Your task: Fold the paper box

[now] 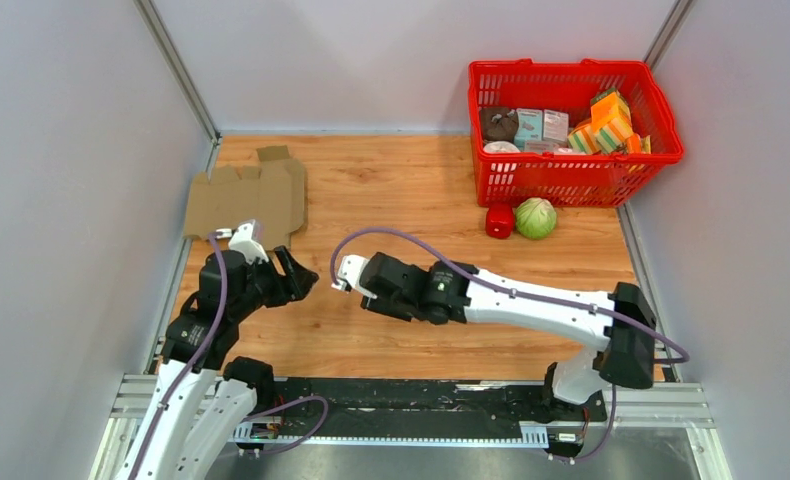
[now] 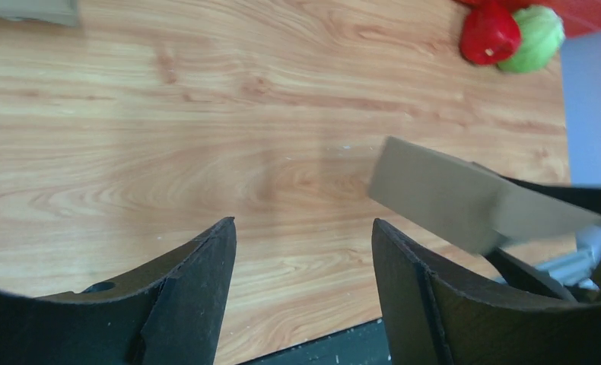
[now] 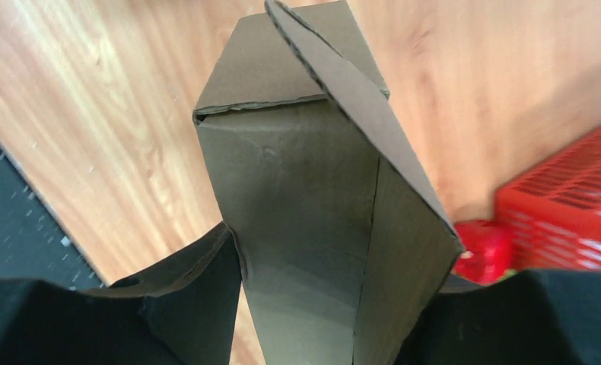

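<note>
My right gripper [image 3: 335, 255] is shut on a partly folded brown cardboard box [image 3: 313, 182] and holds it above the wooden table, flaps pointing away from the camera. The same box shows at the right of the left wrist view [image 2: 449, 194], just beyond my left gripper. My left gripper [image 2: 305, 236] is open and empty, jaws wide apart above bare wood. In the top view the left gripper [image 1: 296, 275] faces the right gripper [image 1: 356, 275] at close range; the held box is hidden there. A flat, unfolded cardboard sheet [image 1: 246, 200] lies at the far left.
A red basket [image 1: 574, 165] full of groceries stands at the back right. A red pepper [image 1: 500, 221] and a green cabbage [image 1: 536, 217] lie in front of it. Grey walls close in both sides. A black strip [image 1: 421, 395] runs along the near edge.
</note>
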